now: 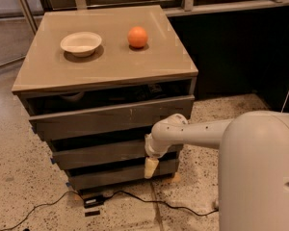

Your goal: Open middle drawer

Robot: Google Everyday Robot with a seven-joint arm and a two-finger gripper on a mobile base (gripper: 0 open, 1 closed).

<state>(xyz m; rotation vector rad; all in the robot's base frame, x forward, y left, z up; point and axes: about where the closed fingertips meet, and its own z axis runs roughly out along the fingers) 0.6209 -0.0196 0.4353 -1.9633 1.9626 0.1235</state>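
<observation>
The middle drawer point(98, 153) is a plain grey-brown front between a larger scratched front point(111, 118) above and a narrower front point(111, 175) below. A dark gap shows above each front. My gripper point(150, 168) hangs pointing down from a white arm point(192, 133). It sits at the right end of the middle drawer's front, with its cream tip in front of the bottom front. The drawer's right end is hidden behind it.
The cabinet top point(106, 66) carries a white bowl point(81, 43) and an orange point(137, 36). A black cable point(125, 196) and a small black box point(93, 201) lie on the speckled floor. My white body point(260, 172) fills the lower right. A dark wall stands behind at the right.
</observation>
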